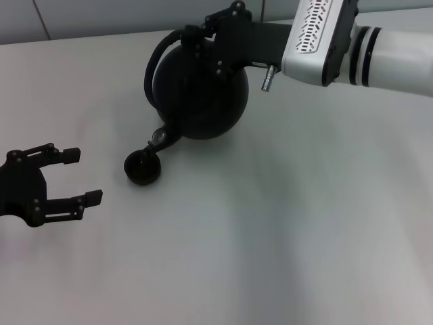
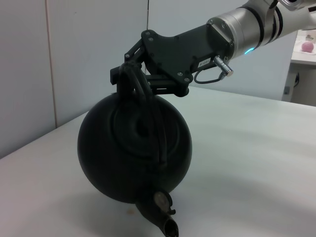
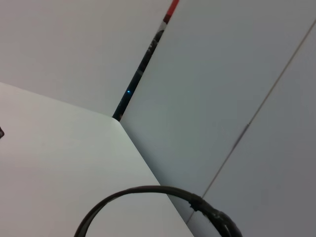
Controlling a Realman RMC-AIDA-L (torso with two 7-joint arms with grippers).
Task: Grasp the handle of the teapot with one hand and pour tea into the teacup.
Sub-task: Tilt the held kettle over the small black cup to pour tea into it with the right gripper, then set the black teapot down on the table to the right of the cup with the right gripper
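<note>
I have the right pincer [image 1: 191,39] clamped on the handle [image 1: 154,64] of the teapot [image 1: 203,95]. The pot hangs tipped in the air over the table [image 1: 284,223], its spout [image 1: 161,137] pointing down right above the teacup [image 1: 143,168]. My left pincer [image 1: 74,177] sits open near the cup, holding nothing
</note>
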